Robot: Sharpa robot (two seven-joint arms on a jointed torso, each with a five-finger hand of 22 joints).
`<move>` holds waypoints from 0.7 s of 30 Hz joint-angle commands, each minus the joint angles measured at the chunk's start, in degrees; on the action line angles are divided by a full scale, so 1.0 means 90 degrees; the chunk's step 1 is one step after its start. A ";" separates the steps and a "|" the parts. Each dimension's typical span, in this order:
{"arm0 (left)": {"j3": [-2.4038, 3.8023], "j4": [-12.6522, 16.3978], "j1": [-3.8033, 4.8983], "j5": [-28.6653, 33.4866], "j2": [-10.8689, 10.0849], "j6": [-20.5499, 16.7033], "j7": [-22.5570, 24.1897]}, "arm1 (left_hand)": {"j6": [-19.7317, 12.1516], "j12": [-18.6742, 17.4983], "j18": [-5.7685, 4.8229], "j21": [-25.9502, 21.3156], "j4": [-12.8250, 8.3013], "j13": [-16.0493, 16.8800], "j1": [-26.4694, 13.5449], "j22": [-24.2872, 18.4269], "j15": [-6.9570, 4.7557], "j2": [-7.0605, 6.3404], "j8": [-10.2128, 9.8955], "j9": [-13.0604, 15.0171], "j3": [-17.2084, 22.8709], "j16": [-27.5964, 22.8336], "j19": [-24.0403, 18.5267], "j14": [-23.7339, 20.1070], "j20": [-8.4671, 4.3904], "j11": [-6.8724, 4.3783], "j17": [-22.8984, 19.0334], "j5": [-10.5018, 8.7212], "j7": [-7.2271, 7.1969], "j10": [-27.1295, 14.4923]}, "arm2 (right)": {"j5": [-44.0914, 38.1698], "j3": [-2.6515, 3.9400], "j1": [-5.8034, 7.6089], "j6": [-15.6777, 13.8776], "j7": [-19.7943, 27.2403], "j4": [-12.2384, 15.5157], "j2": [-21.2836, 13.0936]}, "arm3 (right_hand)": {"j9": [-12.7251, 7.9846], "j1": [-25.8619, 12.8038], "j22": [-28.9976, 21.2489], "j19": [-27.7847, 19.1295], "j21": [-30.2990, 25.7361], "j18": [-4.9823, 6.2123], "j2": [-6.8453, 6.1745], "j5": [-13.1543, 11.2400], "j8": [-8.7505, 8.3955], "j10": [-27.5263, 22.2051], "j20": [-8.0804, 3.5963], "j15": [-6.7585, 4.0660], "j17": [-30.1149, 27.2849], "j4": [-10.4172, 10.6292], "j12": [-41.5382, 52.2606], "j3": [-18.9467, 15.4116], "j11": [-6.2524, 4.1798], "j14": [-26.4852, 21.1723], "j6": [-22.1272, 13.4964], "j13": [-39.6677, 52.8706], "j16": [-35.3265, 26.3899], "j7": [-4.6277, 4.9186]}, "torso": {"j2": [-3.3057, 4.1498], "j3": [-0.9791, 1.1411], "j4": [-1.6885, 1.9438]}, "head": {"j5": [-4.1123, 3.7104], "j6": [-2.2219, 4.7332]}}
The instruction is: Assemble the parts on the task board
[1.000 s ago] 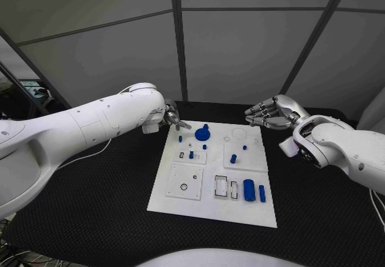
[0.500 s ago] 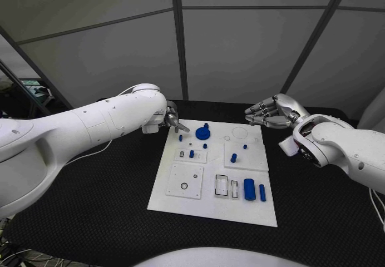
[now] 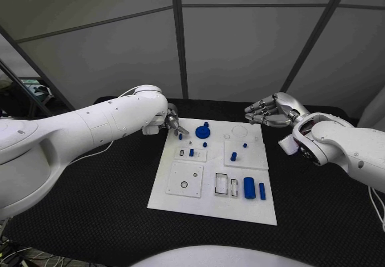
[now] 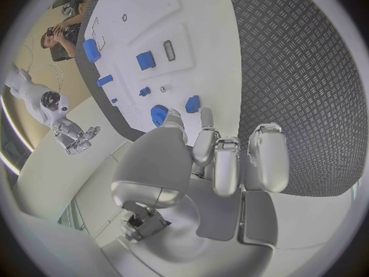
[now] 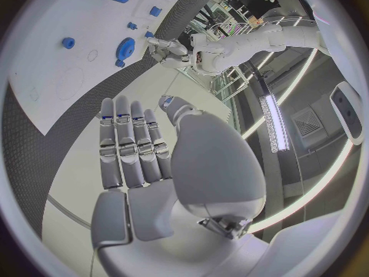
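White rectangular task board lies mid-table, small blue parts on it. Left hand has advanced to the board's far-left corner, empty, fingers curled; right hand stays curled, empty.

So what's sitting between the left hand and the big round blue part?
Nothing stands between the left hand and the round blue part, seen in the head view.

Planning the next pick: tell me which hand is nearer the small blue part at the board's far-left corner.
Left. The left hand hovers right beside the small blue part; the right hand hangs beyond the task board's opposite far corner.
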 commanded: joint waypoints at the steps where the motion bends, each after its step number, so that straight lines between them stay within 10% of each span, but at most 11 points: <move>1: -0.0001 -0.0010 0.0004 -0.0060 0.0011 0.0246 0.0066 | 0.0052 -0.0035 0.0006 0.0003 -0.0018 -0.0011 0.0042 0.0216 0.0049 0.0030 -0.0043 -0.0010 -0.0018 -0.0024 -0.0026 0.0632 0.0024 0.0002 0.1583 -0.0001 -0.0003 -0.0046 | 0.0023 0.0004 0.0011 -0.0001 0.0041 0.0009 0.0003 | -0.0010 -0.0066 -0.0007 0.0011 -0.0030 0.0018 0.0014 0.0029 -0.0022 -0.0029 0.0049 0.0002 -0.0006 0.0008 -0.0038 0.0011 0.0029 -0.0035 -0.0022 -0.0006 -0.0032 0.0038 | -0.0002 0.0005 0.0002 | 0.0005 -0.0014; 21: -0.0002 0.0023 -0.0005 0.0157 0.0003 0.0240 0.0085 | 0.0170 -0.0064 0.0011 -0.0007 -0.0076 -0.0020 0.0454 0.0243 0.0047 0.0324 -0.0189 -0.0023 0.0148 -0.0035 -0.0048 0.0624 0.0033 -0.0006 0.1566 0.0025 -0.0014 -0.0057 | 0.0023 0.0004 0.0011 -0.0013 0.0036 -0.0023 0.0039 | -0.0010 -0.0068 -0.0020 0.0012 -0.0050 0.0018 0.0020 0.0042 -0.0026 -0.0041 0.0053 0.0007 -0.0021 0.0008 -0.0046 0.0016 0.0033 -0.0046 -0.0031 -0.0006 -0.0032 0.0042 | -0.0001 -0.0001 0.0001 | 0.0000 -0.0043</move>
